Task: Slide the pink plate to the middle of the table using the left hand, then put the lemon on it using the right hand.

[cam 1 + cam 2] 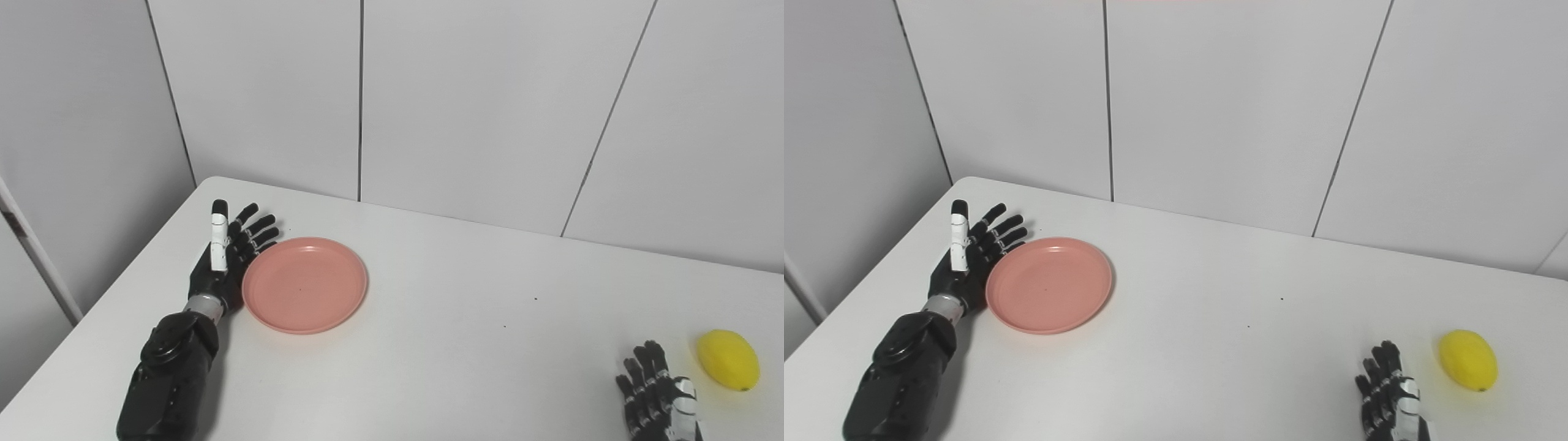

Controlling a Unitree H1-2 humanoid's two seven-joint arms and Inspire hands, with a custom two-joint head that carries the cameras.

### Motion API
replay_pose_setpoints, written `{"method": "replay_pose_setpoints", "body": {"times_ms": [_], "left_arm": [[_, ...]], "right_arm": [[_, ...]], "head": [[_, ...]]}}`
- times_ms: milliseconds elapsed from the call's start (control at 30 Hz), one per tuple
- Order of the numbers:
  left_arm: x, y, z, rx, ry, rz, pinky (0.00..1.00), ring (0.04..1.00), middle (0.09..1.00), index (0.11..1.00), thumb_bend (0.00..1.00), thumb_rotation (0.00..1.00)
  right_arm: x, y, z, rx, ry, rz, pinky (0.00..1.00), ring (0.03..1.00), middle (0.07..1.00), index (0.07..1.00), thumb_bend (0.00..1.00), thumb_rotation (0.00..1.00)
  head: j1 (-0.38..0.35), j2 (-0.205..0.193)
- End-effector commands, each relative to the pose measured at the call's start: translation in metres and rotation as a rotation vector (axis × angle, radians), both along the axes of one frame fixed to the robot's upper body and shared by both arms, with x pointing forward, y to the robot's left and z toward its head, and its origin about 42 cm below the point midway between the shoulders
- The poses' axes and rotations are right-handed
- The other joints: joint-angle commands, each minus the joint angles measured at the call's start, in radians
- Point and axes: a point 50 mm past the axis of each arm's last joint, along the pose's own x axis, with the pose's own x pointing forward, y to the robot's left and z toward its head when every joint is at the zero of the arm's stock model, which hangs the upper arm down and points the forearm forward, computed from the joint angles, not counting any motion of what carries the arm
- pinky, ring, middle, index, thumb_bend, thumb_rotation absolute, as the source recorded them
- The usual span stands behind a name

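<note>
A pink plate (304,284) lies empty on the white table (465,331), left of its middle. My left hand (228,254) is open, fingers stretched out, its palm edge against the plate's left rim. A yellow lemon (728,359) lies at the right near the front edge. My right hand (656,395) rests low at the front right, just left of the lemon and apart from it, fingers apart and holding nothing. The same scene shows in the right eye view, with the plate (1048,285) and the lemon (1468,359).
Grey wall panels (465,104) stand right behind the table's far edge. The table's left edge (122,282) runs close to my left arm. A few small dark specks (536,299) mark the table top.
</note>
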Motion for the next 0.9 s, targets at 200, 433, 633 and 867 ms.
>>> {"method": "replay_pose_setpoints", "body": {"times_ms": [200,433,633,867], "left_arm": [[0.009,-0.023,-0.007,-0.001,0.028,-0.014,0.81,0.814,0.813,0.875,1.0,1.0],[0.009,-0.032,-0.02,-0.001,0.039,-0.049,0.82,0.841,0.837,0.88,1.0,0.99],[0.01,-0.042,-0.027,-0.019,0.051,-0.068,0.82,0.838,0.831,0.88,0.99,1.0],[0.007,-0.055,-0.034,-0.049,0.046,-0.088,0.87,0.869,0.861,0.904,1.0,0.98]], "right_arm": [[-0.005,0.005,-0.006,0.015,0.024,0.012,1.0,0.997,0.985,0.963,0.66,1.0],[-0.005,0.006,-0.005,0.023,0.024,0.015,1.0,1.0,0.987,0.969,0.67,0.99],[-0.004,0.006,-0.006,0.012,0.014,0.016,1.0,1.0,0.986,0.964,0.66,1.0],[-0.004,0.008,-0.005,0.021,0.013,0.021,1.0,0.999,0.983,0.964,0.67,0.99]], "head": [[-0.003,0.005],[-0.006,0.008],[-0.01,0.01],[-0.017,0.015]]}}
